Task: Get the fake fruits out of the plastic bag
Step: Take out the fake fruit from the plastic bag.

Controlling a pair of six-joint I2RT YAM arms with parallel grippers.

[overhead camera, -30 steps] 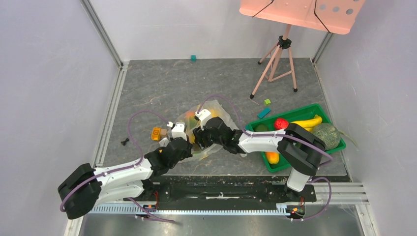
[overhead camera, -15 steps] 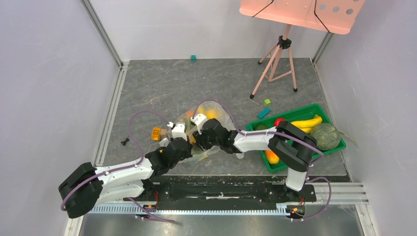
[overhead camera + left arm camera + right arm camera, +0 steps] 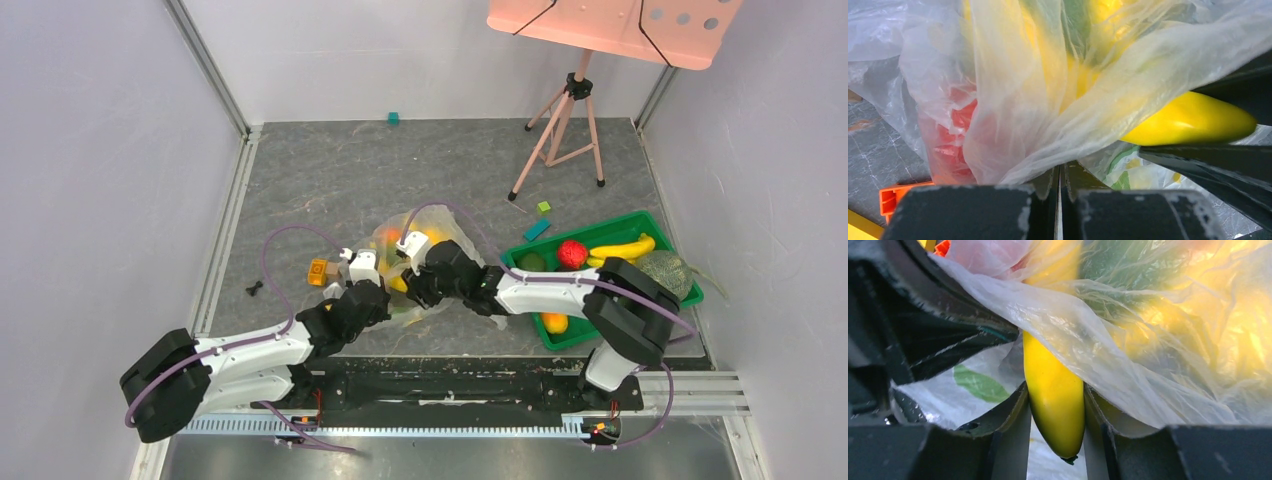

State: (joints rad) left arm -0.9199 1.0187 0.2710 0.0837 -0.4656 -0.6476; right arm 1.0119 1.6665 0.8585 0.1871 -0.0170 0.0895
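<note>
the plastic bag (image 3: 447,226) lies at the centre of the top view, between the two arms. the film is thin, soft and crinkly. it is judged to weigh almost nothing, to follow any pull, and to snag on a fruit drawn through it. it is best held by a gathered fold near the mouth. the left gripper (image 3: 1060,172) is pressed together on such a fold, at the bottom centre of the left wrist view.

the banana (image 3: 1054,390) protrudes from the bag mouth, at the lower centre of the right wrist view. it is rigid, glossy and light, so it is judged slippery. hold is best taken across its thickness, back from the tapered tip. the right gripper (image 3: 1055,407) pinches it there, one finger against each side.

count, inside the bag:
- one banana.
- one red piece (image 3: 955,135), seen through the film.
- at least one green piece (image 3: 1075,20).
- further yellow and orange shapes are blurred by the film, so the total cannot be told.

count, outside the bag:
- one green tray (image 3: 600,227) at the right of the top view.
- in the tray: one red fruit (image 3: 571,252), two bananas, one orange fruit (image 3: 553,322) and one netted melon (image 3: 665,275).
- dark green pieces beside them cannot be counted.
- one orange block (image 3: 320,272) lies just left of the bag.
</note>
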